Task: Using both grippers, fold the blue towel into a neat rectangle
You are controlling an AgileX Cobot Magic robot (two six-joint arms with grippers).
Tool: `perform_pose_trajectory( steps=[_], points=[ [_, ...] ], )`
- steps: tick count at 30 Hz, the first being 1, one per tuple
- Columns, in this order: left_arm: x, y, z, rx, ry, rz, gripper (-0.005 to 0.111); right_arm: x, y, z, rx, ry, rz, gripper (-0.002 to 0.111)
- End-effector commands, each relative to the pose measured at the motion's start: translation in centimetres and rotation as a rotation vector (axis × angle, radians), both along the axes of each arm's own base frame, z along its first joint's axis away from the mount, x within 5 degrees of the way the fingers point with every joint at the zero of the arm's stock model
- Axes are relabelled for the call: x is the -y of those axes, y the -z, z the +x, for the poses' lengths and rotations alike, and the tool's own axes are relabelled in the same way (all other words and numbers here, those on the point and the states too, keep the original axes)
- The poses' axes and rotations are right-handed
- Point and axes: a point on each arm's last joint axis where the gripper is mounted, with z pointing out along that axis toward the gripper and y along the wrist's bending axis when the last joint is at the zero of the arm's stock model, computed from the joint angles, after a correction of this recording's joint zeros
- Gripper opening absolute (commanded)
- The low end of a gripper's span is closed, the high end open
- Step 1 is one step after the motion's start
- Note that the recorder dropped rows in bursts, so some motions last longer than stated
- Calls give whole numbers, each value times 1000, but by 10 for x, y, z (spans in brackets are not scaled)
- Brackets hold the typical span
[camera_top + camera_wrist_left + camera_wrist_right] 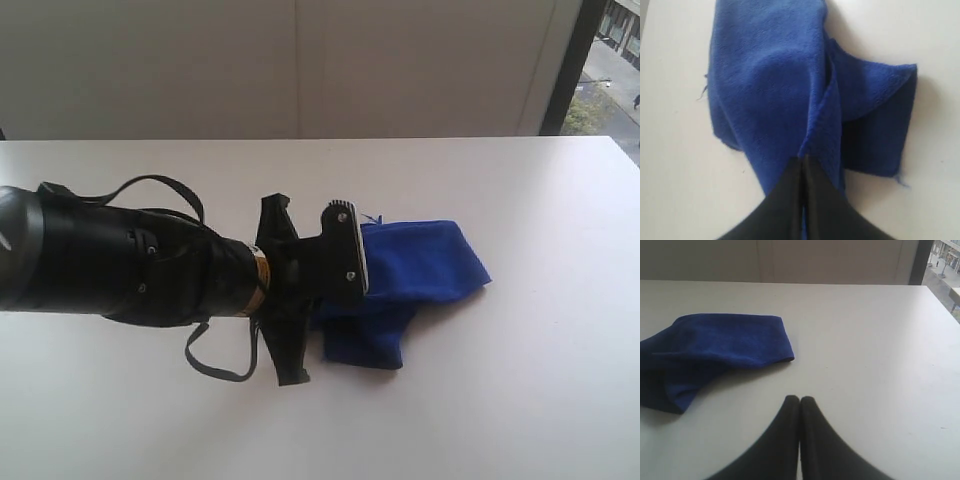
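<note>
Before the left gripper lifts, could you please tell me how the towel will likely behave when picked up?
Probably floppy: the towel lies in soft, uneven folds and puckers toward the left gripper pinching it. Lifted by one point, it would likely drape and unfold. Its fuzzy pile suggests little slipping.

Soft daylight fills all 3 views, coming from the window at the far right of the exterior view, where the outdoors looks pale and washed. The white table is bright and even, without glare, with a faint grey-mauve cast. The blue towel throws only a weak, diffuse shadow along its near edge, and in the left wrist view its inner folds sink to near black. The left arm, close to the exterior lens, is slightly blurred. In the wrist views, the left gripper and right gripper show as flat black, soft-edged shapes without detail. All frames are mildly grainy.
</note>
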Motion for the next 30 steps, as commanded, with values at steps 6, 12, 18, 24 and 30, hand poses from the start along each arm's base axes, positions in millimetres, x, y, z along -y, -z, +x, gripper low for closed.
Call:
perform_pose_trajectory(
  steps=[6,12,18,24,30],
  points=[
    [-23,-8,8,68,-183,144,0,0,0,0,10,-2,-5,0],
    [-17,13,9,19,-162,163,0,0,0,0,10,-2,-5,0],
    [-13,33,11,10,-115,216,0,0,0,0,10,-2,-5,0],
    [-15,37,12,14,-125,241,7,0,0,0,10,-2,-5,0],
    [-15,37,12,14,-126,243,43,0,0,0,10,-2,-5,0]
  ],
)
